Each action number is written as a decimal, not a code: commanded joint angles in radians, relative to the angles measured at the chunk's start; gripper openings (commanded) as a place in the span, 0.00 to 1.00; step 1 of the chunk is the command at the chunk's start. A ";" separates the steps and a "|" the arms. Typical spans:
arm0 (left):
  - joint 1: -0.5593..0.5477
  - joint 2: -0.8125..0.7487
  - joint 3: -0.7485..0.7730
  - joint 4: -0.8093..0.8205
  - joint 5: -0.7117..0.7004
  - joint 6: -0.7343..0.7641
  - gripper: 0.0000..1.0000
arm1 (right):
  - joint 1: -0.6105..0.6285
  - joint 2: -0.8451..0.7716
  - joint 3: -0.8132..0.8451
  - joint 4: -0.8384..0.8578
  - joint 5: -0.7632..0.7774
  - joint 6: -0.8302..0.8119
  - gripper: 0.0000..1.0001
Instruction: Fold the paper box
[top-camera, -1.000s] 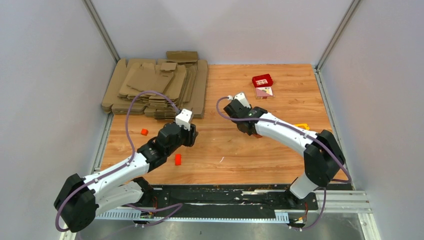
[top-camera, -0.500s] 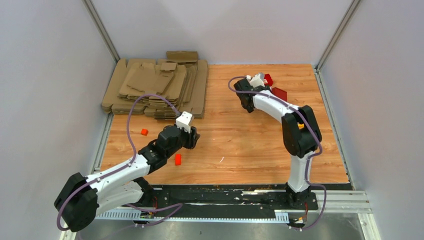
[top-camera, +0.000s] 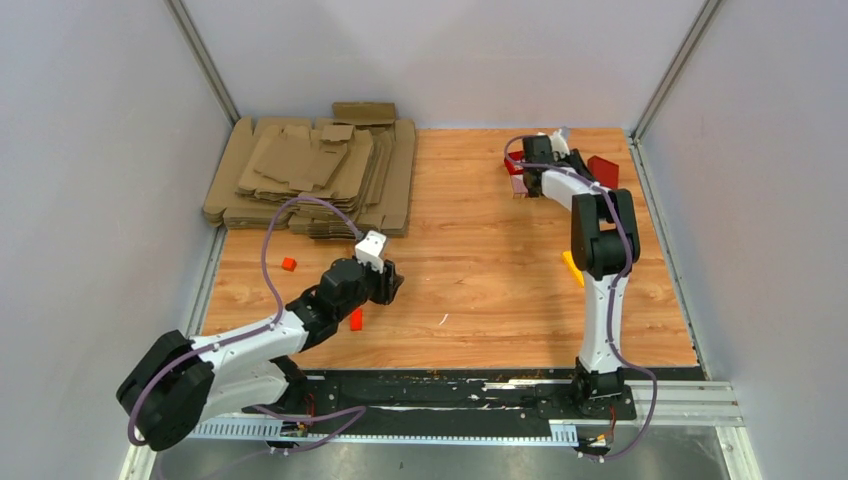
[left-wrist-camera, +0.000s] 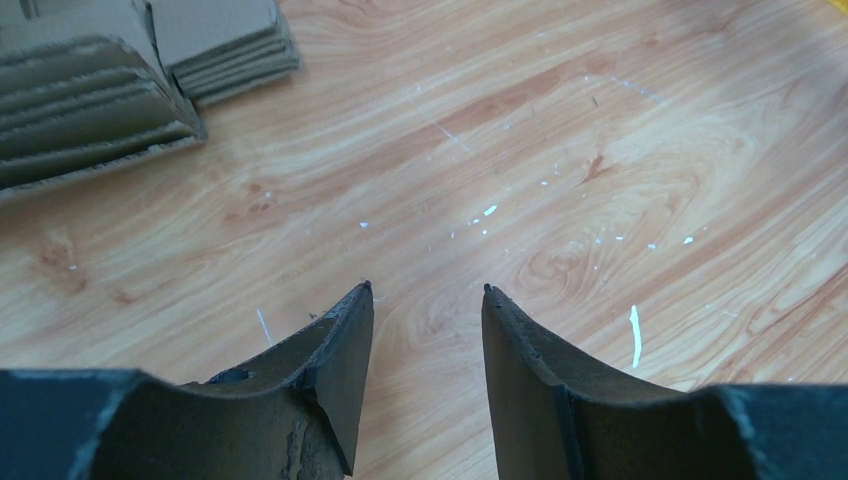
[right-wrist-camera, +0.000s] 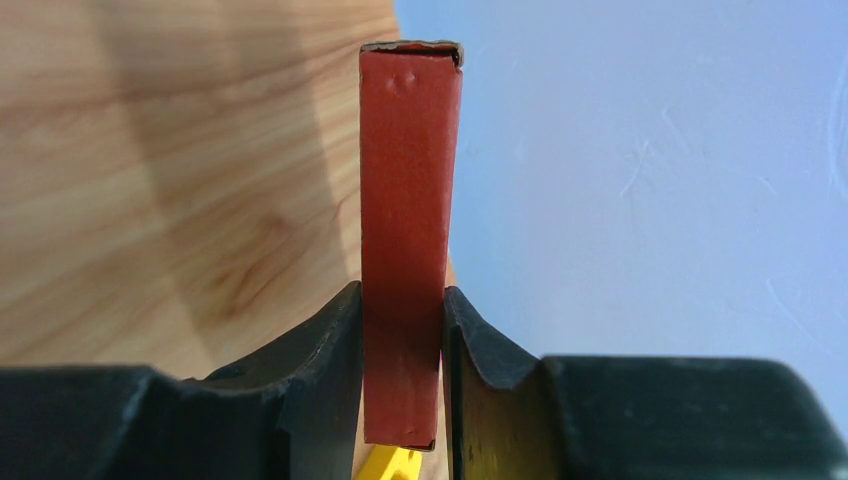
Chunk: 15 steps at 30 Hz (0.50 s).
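Note:
The paper box is a slim, bright red box held off the table near the back right corner. My right gripper is shut on it. In the right wrist view the paper box stands edge-on between the two fingers, sticking out well past my right gripper toward the pale wall. My left gripper hovers low over the table's left middle. The left wrist view shows my left gripper open, with only bare wood between its fingers.
A stack of brown cardboard sheets fills the back left, its corner ahead of the left fingers. Two small red blocks lie near the left arm. A yellow piece lies by the right arm. A red windowed tile sits partly behind the right wrist.
The right arm has swung from the table's middle to the back right corner, carrying the red paper box. The left gripper has shifted slightly nearer and stayed open.

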 joint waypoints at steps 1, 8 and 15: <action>0.003 0.045 -0.016 0.147 0.009 -0.025 0.51 | -0.082 0.039 0.028 0.287 0.015 -0.197 0.05; 0.004 0.110 -0.002 0.190 0.048 -0.024 0.53 | -0.161 0.100 0.125 0.140 -0.133 -0.101 0.59; 0.003 0.014 -0.035 0.179 0.044 0.005 0.61 | -0.128 -0.037 0.097 0.005 -0.436 0.131 1.00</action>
